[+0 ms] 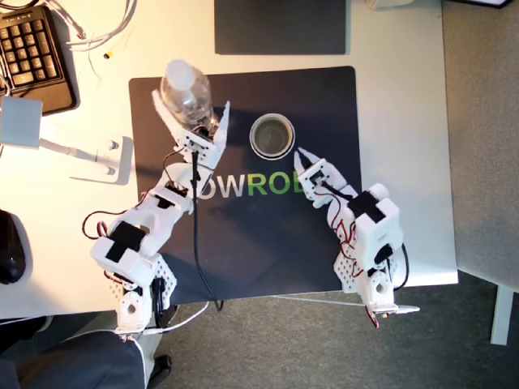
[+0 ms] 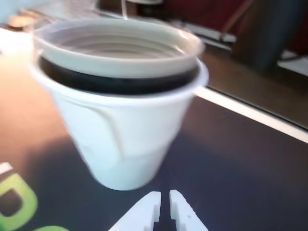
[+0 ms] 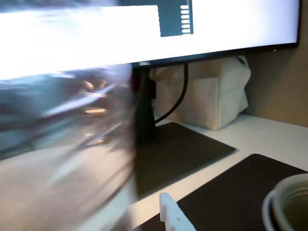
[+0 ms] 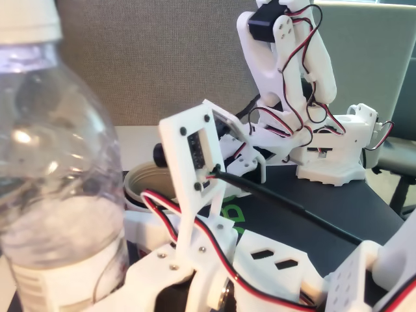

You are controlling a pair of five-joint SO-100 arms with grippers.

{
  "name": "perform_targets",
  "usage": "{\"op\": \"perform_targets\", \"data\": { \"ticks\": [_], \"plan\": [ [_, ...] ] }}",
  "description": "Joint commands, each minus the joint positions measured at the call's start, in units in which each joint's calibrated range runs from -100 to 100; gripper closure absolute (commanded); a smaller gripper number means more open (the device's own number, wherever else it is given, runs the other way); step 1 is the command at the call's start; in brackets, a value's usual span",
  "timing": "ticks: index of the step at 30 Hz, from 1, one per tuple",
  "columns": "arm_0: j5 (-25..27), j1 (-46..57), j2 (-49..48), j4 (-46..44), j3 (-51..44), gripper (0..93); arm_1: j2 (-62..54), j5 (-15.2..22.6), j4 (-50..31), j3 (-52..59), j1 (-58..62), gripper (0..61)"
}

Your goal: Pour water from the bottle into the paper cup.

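The clear ribbed bottle (image 1: pixel 186 89) stands upright at the back of the black mat (image 1: pixel 243 243), towards the exterior view's left. My first gripper (image 1: pixel 192 107) is shut on it. The bottle (image 4: pixel 58 195) fills the other view's left, with water (image 4: pixel 65 240) in its lower part; in the first wrist view it is a blur (image 3: pixel 62 144). The white paper cup (image 1: pixel 272 135) stands upright on the mat beside it, brownish inside. My second gripper (image 1: pixel 300 156) sits just short of the cup (image 2: pixel 120 125), shut, its fingertips (image 2: pixel 154 207) nearly touching with nothing between them.
A keyboard (image 1: pixel 32 49) and cables lie at the exterior view's top left, with a white stand (image 1: pixel 105 158) and a black mouse (image 1: pixel 10 247) below them. A dark monitor base (image 1: pixel 280 24) sits behind the mat. A white box (image 3: pixel 207 96) stands under the monitor.
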Motion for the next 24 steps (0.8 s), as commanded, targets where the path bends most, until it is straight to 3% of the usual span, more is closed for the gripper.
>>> {"op": "perform_targets", "data": {
  "ticks": [1, 8, 9, 11, 15, 24],
  "plan": [
    [-1.3, -1.4, -0.4, -0.9, -3.5, 90.2, -2.8, 0.2, -5.4, 1.3, -5.6, 58.5],
    [-2.4, -1.6, -0.7, -0.7, -3.8, 92.7, -1.6, 1.8, -6.3, -1.5, -6.9, 55.6],
    [-2.5, -1.6, -0.8, -0.6, -3.8, 92.7, -1.5, 1.8, -6.2, -1.5, -6.8, 53.9],
    [-3.6, -1.5, -2.1, -0.4, -3.8, 92.7, -1.3, 1.8, -6.2, -1.5, -6.2, 42.6],
    [-8.1, -1.0, -11.0, 3.6, -3.2, 92.7, -1.5, 1.7, -5.7, -2.5, -5.0, 34.3],
    [-14.5, 0.6, -29.2, 15.4, -2.6, 92.7, -11.1, 2.2, 4.2, -7.7, 0.5, 31.4]
  ]
}}
